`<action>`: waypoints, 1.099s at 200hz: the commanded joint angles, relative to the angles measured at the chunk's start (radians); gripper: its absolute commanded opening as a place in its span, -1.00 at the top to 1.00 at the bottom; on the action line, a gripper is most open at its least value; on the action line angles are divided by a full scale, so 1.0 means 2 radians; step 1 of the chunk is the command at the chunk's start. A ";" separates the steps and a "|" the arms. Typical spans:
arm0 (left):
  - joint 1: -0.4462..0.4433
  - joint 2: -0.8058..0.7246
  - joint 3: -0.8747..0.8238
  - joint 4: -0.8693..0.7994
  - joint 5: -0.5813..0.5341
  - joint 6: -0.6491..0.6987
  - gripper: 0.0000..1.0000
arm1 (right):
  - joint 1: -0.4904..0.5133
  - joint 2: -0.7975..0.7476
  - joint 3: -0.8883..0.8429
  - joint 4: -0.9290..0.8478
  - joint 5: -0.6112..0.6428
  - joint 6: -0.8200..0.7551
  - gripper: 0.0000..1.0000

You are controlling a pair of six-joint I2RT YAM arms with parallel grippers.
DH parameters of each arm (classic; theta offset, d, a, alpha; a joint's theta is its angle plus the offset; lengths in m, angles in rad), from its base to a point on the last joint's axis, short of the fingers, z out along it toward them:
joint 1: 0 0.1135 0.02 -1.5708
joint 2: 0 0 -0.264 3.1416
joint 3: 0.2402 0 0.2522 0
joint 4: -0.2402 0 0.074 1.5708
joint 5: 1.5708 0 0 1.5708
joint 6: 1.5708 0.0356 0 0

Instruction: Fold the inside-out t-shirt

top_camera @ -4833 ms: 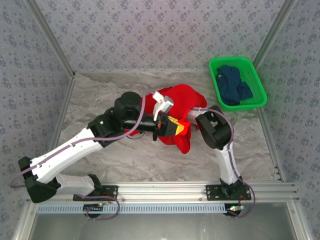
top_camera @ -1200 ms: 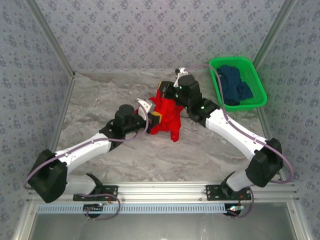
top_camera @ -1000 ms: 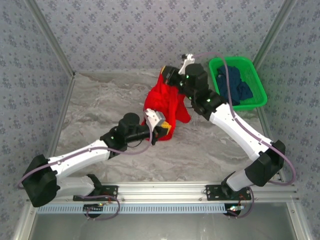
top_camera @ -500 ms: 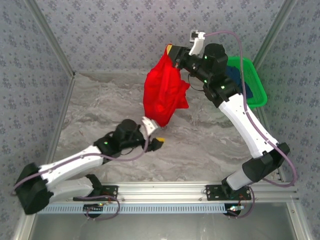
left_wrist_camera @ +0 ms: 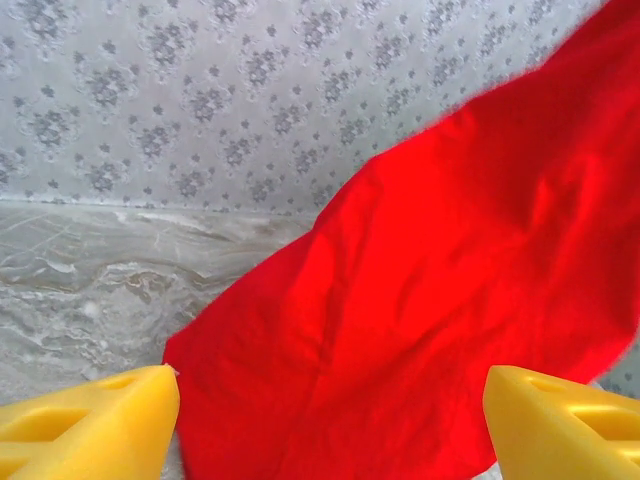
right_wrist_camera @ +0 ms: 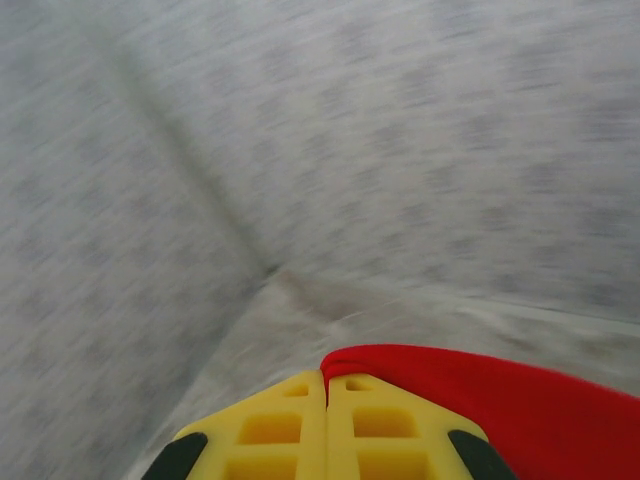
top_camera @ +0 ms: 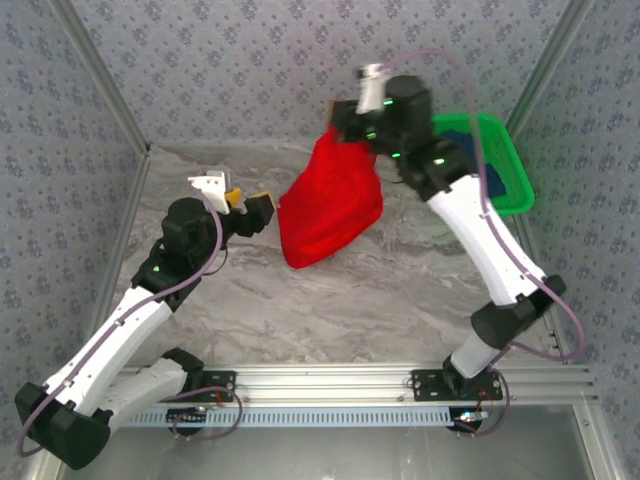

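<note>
No folds done yet. Right hand [top_camera: 342, 120] is clenched on the t-shirt [top_camera: 330, 205], which hangs bunched over the worktop [top_camera: 400, 290]. Left hand [top_camera: 247, 203] is spread wide and empty, just beside it. Laying flat and all folds are left.

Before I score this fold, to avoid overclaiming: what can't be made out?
- t-shirt print, sleeves, hem: top view, lost in hanging bunched cloth.
- Its right and lower parts: left wrist view, cut off by edges.
- Where the right gripper pinches it: right wrist view, behind its shut fingers; background motion-blurred.
- green basket contents: top view, mostly behind the right arm.
</note>
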 commanded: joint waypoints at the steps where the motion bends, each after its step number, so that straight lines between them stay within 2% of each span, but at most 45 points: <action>1: 0.001 0.007 0.021 0.005 0.057 0.016 -0.69 | 0.031 -0.005 -0.005 -0.032 -0.085 -0.084 1.00; 15: 0.004 0.026 0.037 -0.007 0.070 0.028 -0.71 | 0.008 -0.030 -0.052 0.012 -0.139 -0.066 1.00; 29: 0.008 0.043 0.044 -0.002 0.083 0.032 -0.73 | 0.003 -0.040 -0.062 0.003 -0.167 -0.084 1.00; 54: 0.009 0.056 0.042 0.022 0.089 0.031 -0.78 | -0.005 -0.053 -0.059 -0.032 -0.181 -0.113 1.00; 72: 0.010 0.073 0.053 0.022 0.121 0.043 -0.83 | -0.017 -0.068 -0.076 -0.020 -0.194 -0.116 1.00; 96: 0.010 0.101 0.076 0.012 0.178 0.060 -0.87 | -0.016 -0.069 -0.083 -0.011 -0.193 -0.104 1.00; 150: 0.003 0.130 0.105 0.069 0.233 0.059 -0.89 | -0.011 -0.069 -0.096 0.022 -0.214 -0.065 1.00; 172: -0.002 0.146 0.127 0.070 0.244 0.080 -0.72 | -0.009 -0.071 -0.106 0.022 -0.212 -0.060 1.00; 183: -0.002 0.160 0.138 0.063 0.239 0.085 -0.61 | -0.013 -0.070 -0.102 0.010 -0.187 -0.052 1.00; 204: 0.000 0.189 0.161 0.056 0.237 0.087 -0.33 | -0.051 -0.054 -0.069 -0.027 -0.147 -0.024 1.00; 220: 0.001 0.218 0.183 0.062 0.242 0.090 -0.10 | -0.077 -0.043 -0.060 0.004 -0.169 0.009 1.00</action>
